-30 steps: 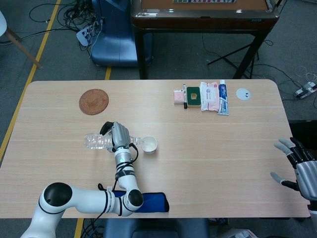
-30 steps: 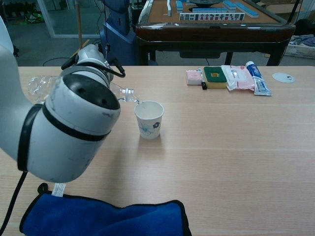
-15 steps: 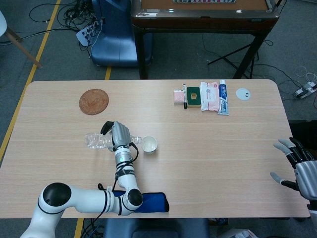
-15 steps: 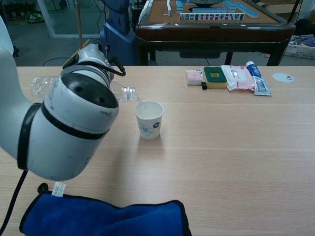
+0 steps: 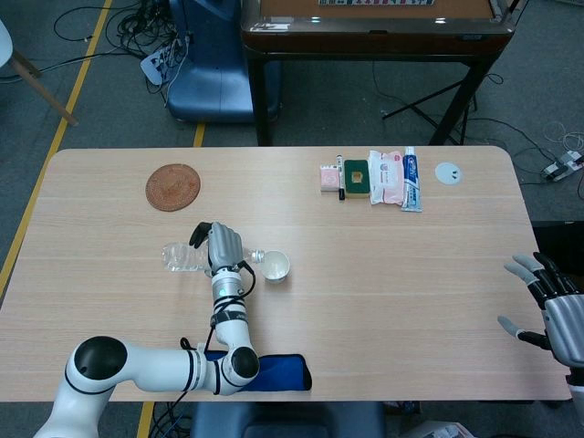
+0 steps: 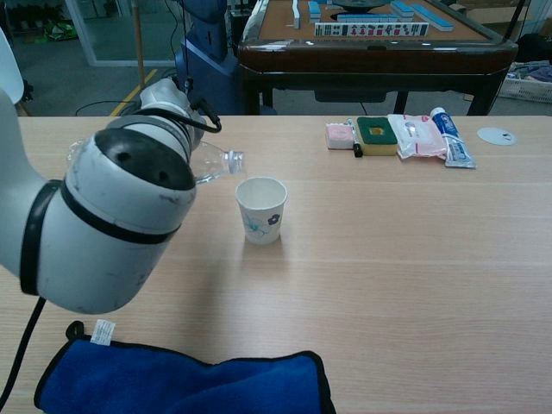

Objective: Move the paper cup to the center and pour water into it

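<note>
A white paper cup (image 5: 276, 265) (image 6: 261, 209) with a blue flower print stands upright on the table, left of the middle. My left hand (image 5: 222, 246) (image 6: 168, 102) grips a clear plastic water bottle (image 5: 185, 257) (image 6: 216, 162) lying almost level, its uncapped mouth just left of the cup's rim and slightly above it. No water stream shows. My right hand (image 5: 547, 307) hovers open at the table's right edge, holding nothing; the chest view does not show it.
A blue cloth (image 5: 274, 374) (image 6: 185, 381) lies at the near edge. A round brown coaster (image 5: 172, 187) sits at the back left. At the back right lie a sponge (image 5: 356, 178), packets (image 5: 387, 176), a toothpaste tube (image 5: 411, 180) and a small white disc (image 5: 447, 172).
My left hand has tipped the bottle back from its downward pouring tilt to nearly level, and its mouth has risen away from the cup. The right hand and the cup stay put.
</note>
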`<action>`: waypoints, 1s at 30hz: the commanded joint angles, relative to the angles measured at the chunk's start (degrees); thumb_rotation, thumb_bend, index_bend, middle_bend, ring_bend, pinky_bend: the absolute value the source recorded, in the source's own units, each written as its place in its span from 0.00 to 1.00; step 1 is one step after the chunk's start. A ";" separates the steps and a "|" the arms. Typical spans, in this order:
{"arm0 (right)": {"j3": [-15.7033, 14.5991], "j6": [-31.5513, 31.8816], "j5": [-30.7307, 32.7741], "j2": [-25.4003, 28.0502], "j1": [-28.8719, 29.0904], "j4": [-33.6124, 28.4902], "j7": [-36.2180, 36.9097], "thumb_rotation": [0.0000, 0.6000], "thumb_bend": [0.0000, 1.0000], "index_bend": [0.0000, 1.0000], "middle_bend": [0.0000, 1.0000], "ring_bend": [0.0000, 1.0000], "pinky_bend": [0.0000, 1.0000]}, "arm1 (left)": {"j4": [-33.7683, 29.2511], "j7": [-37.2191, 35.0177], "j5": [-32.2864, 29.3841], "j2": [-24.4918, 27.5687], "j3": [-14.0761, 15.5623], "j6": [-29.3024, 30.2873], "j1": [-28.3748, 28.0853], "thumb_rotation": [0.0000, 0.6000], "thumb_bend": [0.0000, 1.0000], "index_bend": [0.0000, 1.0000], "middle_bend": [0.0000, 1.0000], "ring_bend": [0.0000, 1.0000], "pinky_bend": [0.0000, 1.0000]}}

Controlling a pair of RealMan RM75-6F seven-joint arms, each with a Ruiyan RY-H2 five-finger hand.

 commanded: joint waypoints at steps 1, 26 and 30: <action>-0.01 -0.16 0.05 -0.02 0.06 0.02 -0.05 1.00 0.05 0.23 0.17 0.08 0.27 | -0.80 -2.69 1.79 0.77 0.82 -1.72 1.10 1.00 0.08 0.71 0.88 0.58 0.58; -0.31 -1.94 0.26 -0.78 0.78 0.04 -1.77 1.00 0.05 0.23 0.17 0.08 0.27 | -9.97 -30.56 7.08 8.99 -0.55 -10.35 11.72 1.00 0.09 0.70 0.86 0.57 0.60; -0.33 -2.25 0.39 -0.93 0.89 0.06 -2.06 1.00 0.05 0.23 0.17 0.08 0.27 | -10.39 -35.88 10.37 10.32 0.57 -10.24 13.79 1.00 0.09 0.70 0.86 0.57 0.60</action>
